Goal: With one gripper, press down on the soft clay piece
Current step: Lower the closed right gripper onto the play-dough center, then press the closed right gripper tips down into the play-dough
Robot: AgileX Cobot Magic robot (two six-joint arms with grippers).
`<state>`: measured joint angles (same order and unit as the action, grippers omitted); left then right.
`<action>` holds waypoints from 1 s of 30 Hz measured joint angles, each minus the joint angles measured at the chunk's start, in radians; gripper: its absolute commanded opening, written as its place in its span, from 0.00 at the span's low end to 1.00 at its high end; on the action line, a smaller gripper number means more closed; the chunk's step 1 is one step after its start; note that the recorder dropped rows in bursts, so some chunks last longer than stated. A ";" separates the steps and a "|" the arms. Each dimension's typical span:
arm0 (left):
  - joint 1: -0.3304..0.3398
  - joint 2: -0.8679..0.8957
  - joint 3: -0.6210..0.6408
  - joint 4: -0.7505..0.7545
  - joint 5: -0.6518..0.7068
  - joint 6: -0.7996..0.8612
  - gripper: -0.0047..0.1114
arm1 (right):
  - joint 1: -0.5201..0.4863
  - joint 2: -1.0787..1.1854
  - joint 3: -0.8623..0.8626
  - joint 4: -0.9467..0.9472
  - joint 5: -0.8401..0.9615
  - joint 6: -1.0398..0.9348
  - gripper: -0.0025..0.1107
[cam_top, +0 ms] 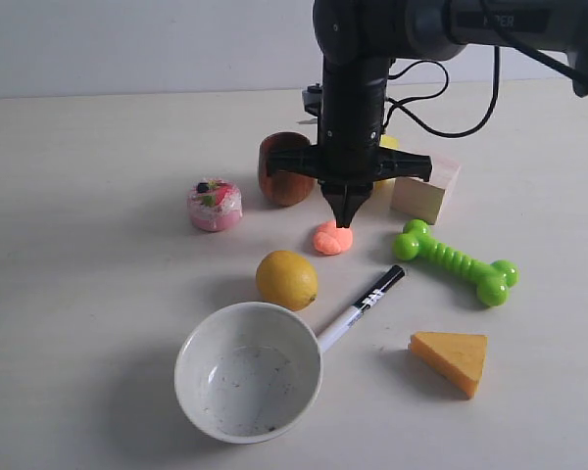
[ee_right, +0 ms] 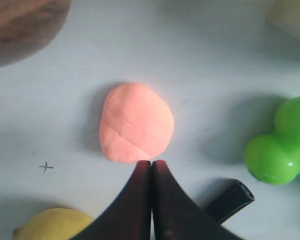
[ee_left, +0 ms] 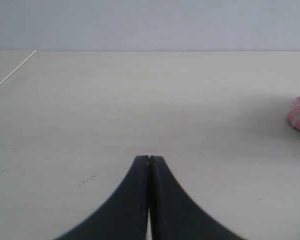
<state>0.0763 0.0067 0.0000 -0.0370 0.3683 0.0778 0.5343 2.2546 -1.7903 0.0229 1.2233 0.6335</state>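
Observation:
The soft clay piece (cam_top: pixel 331 238) (ee_right: pixel 135 123) is a small salmon-orange lump lying on the table between the lemon and the wooden block. My right gripper (cam_top: pixel 344 221) (ee_right: pixel 151 162) hangs straight above it, shut, its pointed tip at the lump's upper edge; I cannot tell whether it touches. Its fingers hold nothing. My left gripper (ee_left: pixel 149 158) is shut and empty over bare table, away from the clay, and does not show in the exterior view.
Around the clay lie a yellow lemon (cam_top: pixel 286 279), a black-capped marker (cam_top: pixel 361 306), a green bone toy (cam_top: pixel 455 260), a pink cake toy (cam_top: pixel 215 205), a brown wooden cup (cam_top: pixel 282 173) and a pale wooden block (cam_top: pixel 426 186). A white bowl (cam_top: pixel 248 370) and a cheese wedge (cam_top: pixel 453 359) sit nearer the front.

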 measured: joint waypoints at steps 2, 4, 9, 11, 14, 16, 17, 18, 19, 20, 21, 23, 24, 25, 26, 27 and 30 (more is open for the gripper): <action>0.000 0.000 0.000 0.000 0.000 0.000 0.04 | 0.000 0.002 0.000 0.005 0.000 0.000 0.02; 0.000 0.000 0.000 0.000 0.000 0.000 0.04 | 0.000 0.006 0.000 0.018 0.000 0.000 0.02; 0.000 0.000 0.000 0.000 0.000 0.000 0.04 | 0.000 0.016 0.000 0.033 0.000 0.002 0.02; 0.000 0.000 0.000 0.000 0.000 0.000 0.04 | 0.000 0.018 0.000 0.033 0.000 0.002 0.02; 0.000 0.000 0.000 0.000 0.000 0.000 0.04 | 0.000 0.018 0.000 0.033 0.000 0.004 0.02; 0.000 0.000 0.000 0.000 0.000 0.000 0.04 | 0.000 0.018 0.000 0.033 0.000 0.006 0.02; 0.000 0.000 0.000 0.000 0.000 0.000 0.04 | 0.000 0.020 0.000 0.033 0.000 0.006 0.02; 0.000 0.000 0.000 0.000 0.000 0.000 0.04 | 0.000 0.022 0.000 0.033 0.000 0.006 0.02; 0.000 0.000 0.000 0.000 0.000 0.000 0.04 | 0.000 0.025 0.000 0.033 0.000 0.006 0.02; 0.000 0.000 0.000 0.000 0.000 0.000 0.04 | 0.000 0.030 0.000 0.033 0.000 0.006 0.02; 0.000 0.000 0.000 0.000 0.000 0.000 0.04 | 0.000 0.035 0.000 0.033 0.000 0.006 0.02; 0.000 0.000 0.000 0.000 0.000 0.000 0.04 | 0.000 0.044 0.000 0.033 0.000 0.006 0.02; 0.000 0.000 0.000 0.000 0.000 0.000 0.04 | 0.000 0.047 0.000 0.033 0.000 0.006 0.02; 0.000 0.000 0.000 0.000 0.000 0.000 0.04 | 0.000 0.050 0.000 0.033 0.000 0.006 0.02; 0.000 0.000 0.000 0.000 0.000 0.000 0.04 | 0.000 0.051 0.000 0.033 0.000 0.006 0.02; 0.000 0.000 0.000 0.000 0.000 0.000 0.04 | 0.000 0.051 0.000 0.033 0.000 0.006 0.02; 0.000 0.000 0.000 0.000 0.000 0.000 0.04 | 0.000 0.051 0.000 0.033 0.000 0.006 0.02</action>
<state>0.0763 0.0067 0.0000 -0.0370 0.3683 0.0778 0.5343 2.3061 -1.7903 0.0564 1.2233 0.6392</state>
